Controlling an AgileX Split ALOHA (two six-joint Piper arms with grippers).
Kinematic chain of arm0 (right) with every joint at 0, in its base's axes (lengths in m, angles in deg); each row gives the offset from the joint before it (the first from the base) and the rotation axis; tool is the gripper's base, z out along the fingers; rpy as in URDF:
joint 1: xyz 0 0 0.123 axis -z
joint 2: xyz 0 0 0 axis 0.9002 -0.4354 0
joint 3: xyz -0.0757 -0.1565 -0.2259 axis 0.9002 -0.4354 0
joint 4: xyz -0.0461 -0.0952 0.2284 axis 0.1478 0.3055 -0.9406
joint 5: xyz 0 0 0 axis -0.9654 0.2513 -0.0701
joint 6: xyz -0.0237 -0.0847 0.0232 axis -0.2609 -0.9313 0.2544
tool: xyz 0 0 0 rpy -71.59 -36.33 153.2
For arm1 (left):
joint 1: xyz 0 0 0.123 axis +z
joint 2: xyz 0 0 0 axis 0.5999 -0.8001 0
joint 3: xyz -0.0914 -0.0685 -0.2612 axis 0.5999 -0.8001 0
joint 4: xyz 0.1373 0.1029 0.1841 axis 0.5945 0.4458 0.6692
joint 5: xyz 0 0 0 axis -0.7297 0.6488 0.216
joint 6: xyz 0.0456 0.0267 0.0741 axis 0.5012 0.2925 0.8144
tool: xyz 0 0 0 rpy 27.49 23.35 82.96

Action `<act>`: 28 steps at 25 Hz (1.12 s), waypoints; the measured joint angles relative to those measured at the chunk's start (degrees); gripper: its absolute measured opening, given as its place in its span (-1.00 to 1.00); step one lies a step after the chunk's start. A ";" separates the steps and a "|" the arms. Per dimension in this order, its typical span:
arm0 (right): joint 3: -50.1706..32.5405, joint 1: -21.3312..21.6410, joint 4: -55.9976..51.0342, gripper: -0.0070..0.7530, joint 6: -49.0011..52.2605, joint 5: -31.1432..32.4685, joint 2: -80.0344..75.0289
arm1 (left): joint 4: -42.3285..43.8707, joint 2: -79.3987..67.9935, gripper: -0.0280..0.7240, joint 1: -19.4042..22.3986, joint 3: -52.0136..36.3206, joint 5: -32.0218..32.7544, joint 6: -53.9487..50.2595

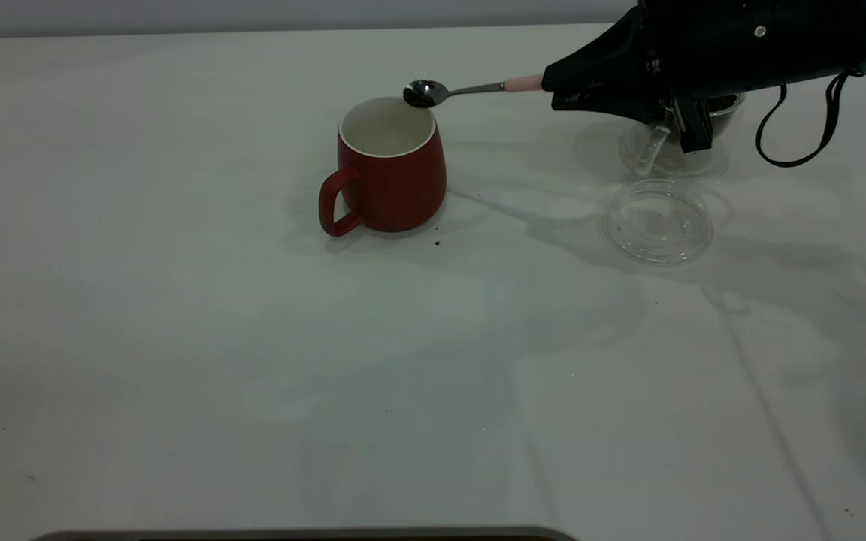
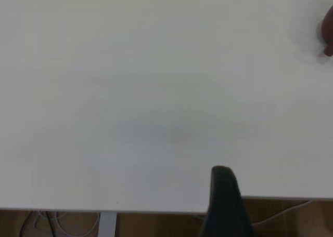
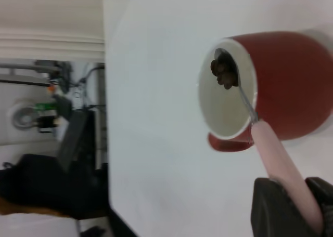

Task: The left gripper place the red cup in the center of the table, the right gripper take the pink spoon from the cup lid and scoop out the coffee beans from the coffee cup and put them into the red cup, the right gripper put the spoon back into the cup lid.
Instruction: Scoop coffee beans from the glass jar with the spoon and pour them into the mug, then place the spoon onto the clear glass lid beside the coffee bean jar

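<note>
While the right gripper (image 1: 564, 92) pinches the pink handle of the spoon (image 1: 470, 89), the spoon's bowl hangs over the back rim of the red cup (image 1: 390, 169) with a small heap of coffee beans (image 3: 223, 73) in it. The beans could fall on the table (image 1: 215, 361) instead of in the cup, because the bowl sits right at the rim and not over the middle. If the gripper tips too soon or shakes, some beans would roll off outside. The spoon could also bump the rim and push the cup. The cup stands near the middle of the table, with lots of open room around it. The lid (image 1: 658, 222) lies well apart to the side, and the glass cup (image 1: 675, 146) is behind it, under the arm. The left gripper (image 2: 225, 195) waits near the table's edge; I cannot tell how its jaws stand.
</note>
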 joint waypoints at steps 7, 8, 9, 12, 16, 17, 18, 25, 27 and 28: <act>0.00 -0.59 -0.02 -0.68 -18.94 -1.38 0.00 | 0.00 0.00 0.59 0.00 0.00 0.00 0.00; 0.00 -0.61 -0.02 -0.68 -22.13 -1.38 0.00 | 0.00 0.00 0.59 0.00 0.00 0.00 0.00; 0.00 -0.61 -0.02 -0.68 -24.46 -1.38 0.00 | 0.00 0.00 0.59 0.00 0.00 0.00 0.00; 0.00 -0.61 -0.02 -0.68 -29.63 -1.42 0.00 | 0.00 0.00 0.59 0.00 0.00 0.00 0.06; 0.00 -0.55 -0.02 -0.68 -29.07 -0.90 0.00 | 0.00 0.00 0.59 0.00 0.00 0.00 0.09; -0.10 -0.43 -0.02 -0.68 -27.31 -0.24 0.07 | 0.00 0.00 0.59 0.00 0.00 0.00 0.09; -0.35 -0.02 -0.02 -0.68 -25.17 0.43 0.50 | 0.00 0.00 0.59 0.00 0.00 0.00 0.09; -8.67 8.64 -0.02 -0.68 -11.33 4.43 8.11 | 0.00 0.00 0.59 0.00 0.00 0.00 0.09; -12.79 11.91 -0.08 -0.68 -9.37 4.36 9.35 | 0.00 0.00 0.59 0.00 0.00 0.00 0.09; -14.51 13.66 -0.20 -0.68 -8.69 4.20 9.66 | 0.00 0.00 0.59 0.00 0.00 0.00 0.09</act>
